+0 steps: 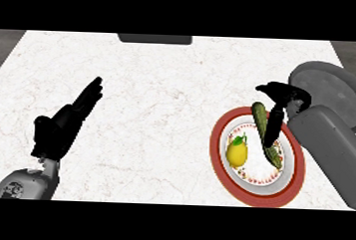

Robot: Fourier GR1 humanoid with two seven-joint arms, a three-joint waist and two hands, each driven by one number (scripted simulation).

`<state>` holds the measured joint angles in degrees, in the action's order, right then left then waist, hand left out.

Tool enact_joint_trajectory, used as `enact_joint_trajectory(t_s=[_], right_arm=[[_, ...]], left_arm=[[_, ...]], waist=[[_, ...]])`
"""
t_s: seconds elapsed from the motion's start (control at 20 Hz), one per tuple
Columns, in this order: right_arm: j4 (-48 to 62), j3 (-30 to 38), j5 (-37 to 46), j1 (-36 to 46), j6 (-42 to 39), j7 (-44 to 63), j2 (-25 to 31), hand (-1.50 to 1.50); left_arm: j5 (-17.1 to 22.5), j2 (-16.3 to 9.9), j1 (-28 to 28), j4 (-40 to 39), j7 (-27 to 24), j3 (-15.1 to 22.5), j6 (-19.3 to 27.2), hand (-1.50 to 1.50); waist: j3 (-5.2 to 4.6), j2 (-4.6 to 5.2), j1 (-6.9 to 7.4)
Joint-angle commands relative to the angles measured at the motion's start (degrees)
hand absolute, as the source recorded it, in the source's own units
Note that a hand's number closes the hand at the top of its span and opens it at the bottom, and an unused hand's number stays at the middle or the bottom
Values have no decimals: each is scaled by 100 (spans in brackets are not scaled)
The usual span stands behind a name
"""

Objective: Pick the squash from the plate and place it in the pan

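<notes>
Head view shows the right hand [285,96] over the red-rimmed plate [222,158], fingers still open over the squash [264,129], which runs lengthwise below them beside a lemon [237,153]. Left hand [63,123] rests open, well apart. Grey pan [329,87] sits just right.

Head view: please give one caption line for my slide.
Right hand reaches over squash on plate.

right robot hand [283,98] over squash [263,126] | plate [223,143] | lemon [237,153]
</notes>
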<state>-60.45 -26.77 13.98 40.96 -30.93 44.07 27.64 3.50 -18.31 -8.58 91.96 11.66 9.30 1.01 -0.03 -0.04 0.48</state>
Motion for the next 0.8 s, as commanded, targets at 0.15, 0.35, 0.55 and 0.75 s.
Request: enact_joint_trajectory(t_s=[0.15, 0.35, 0.55, 0.75], right_arm=[[-679, 259, 253, -239, -618, 836, -71, -150], [-259, 125, 858, -571, -228, 387, -252, -150], [-241, 329, 1167, -621, -408, 205, -336, -150], [-221, 454, 1634, -936, 106, -10, -521, -150]], left_arm=[[-348, 311, 267, 67, -135, 78, 60, 0], [-49, 10, 102, 395, 250, -289, -340, 0], [-138, 206, -203, 42, 294, -386, -415, 0], [-429, 492, -93, -8, 196, -248, -266, 0]], waist=[[1, -6, -46], [4, 3, -14], [4, 7, -25], [4, 7, -40]])
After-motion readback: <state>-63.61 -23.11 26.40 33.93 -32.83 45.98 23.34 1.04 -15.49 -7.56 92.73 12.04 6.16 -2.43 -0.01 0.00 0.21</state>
